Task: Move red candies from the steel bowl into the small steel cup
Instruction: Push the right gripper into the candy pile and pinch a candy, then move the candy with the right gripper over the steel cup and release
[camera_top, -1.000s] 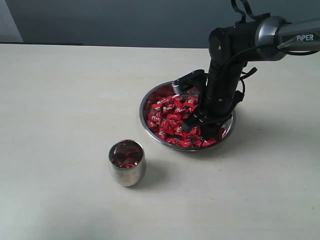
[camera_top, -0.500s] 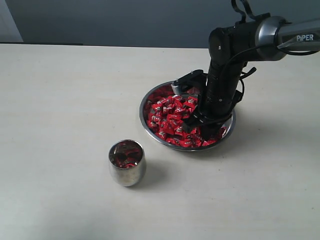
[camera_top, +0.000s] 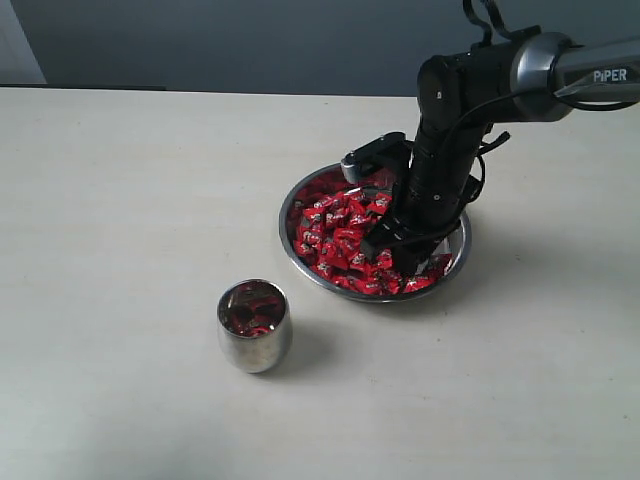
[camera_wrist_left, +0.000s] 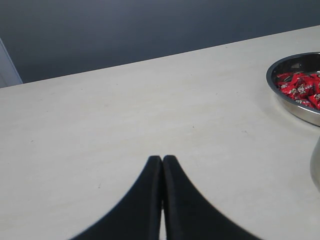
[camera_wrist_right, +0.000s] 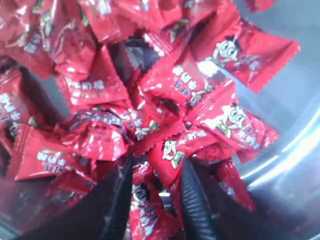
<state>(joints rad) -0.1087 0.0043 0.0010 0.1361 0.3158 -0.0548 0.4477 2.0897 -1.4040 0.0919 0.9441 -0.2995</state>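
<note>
The right gripper (camera_wrist_right: 155, 170) stands spread, sunk into the red candies (camera_wrist_right: 175, 85) heaped in the steel bowl (camera_wrist_right: 295, 170), one sweet between its jaws. Light, slippery foil: probably best pinched across the plump middle, not the crimped ends. The left gripper (camera_wrist_left: 162, 161) is pressed together.

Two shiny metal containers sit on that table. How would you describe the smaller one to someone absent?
On the pale table, find the wide steel bowl heaped with red candies. Nearer the camera and to its left, standing apart, is the small steel cup. It is narrow, egg-rounded and handleless, showing only a few red wrappers inside.
</note>
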